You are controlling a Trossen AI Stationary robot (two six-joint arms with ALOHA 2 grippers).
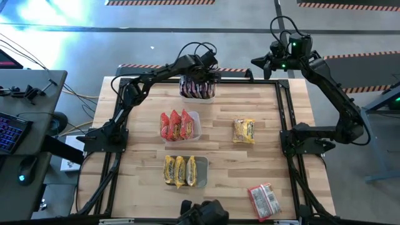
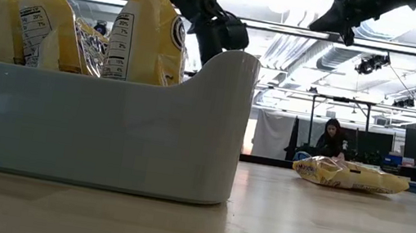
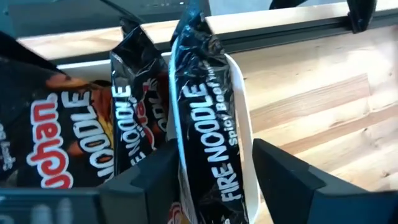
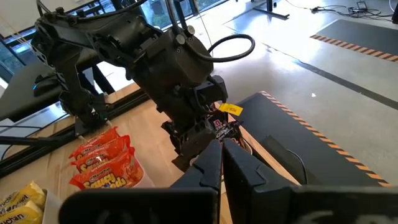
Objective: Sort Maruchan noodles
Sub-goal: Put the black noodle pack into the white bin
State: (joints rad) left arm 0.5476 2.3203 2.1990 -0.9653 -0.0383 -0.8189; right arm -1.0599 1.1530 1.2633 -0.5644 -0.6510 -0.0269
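Three opaque tubs stand in a row down the table. The far tub (image 1: 197, 94) holds dark Maruchan noodles packets on end, the middle tub (image 1: 195, 128) red ones, the near tub (image 1: 201, 172) yellow ones. My left gripper (image 1: 200, 80) hangs over the far tub, slanting down, open. Its fingers straddle the outermost dark packet (image 3: 205, 137) and the tub's wall (image 3: 245, 143). A loose yellow packet (image 1: 244, 131) and a loose red packet (image 1: 263, 200) lie flat on the table's right half. My right gripper (image 1: 257, 61) is shut, raised beyond the far right corner. My left gripper comes at the outermost dark packet from above, slanting down, one finger (image 3: 149, 180) on the packet's inner side, the other (image 3: 286, 174) outside the tub's wall. Whether either finger touches the packet or the wall, I cannot tell. The packet stands upright in the tub.
The black frame rails (image 1: 284, 112) run along the table's sides. Bare wood lies between the tubs and the loose packets. In the low view a person (image 2: 333, 139) sits far behind the table.
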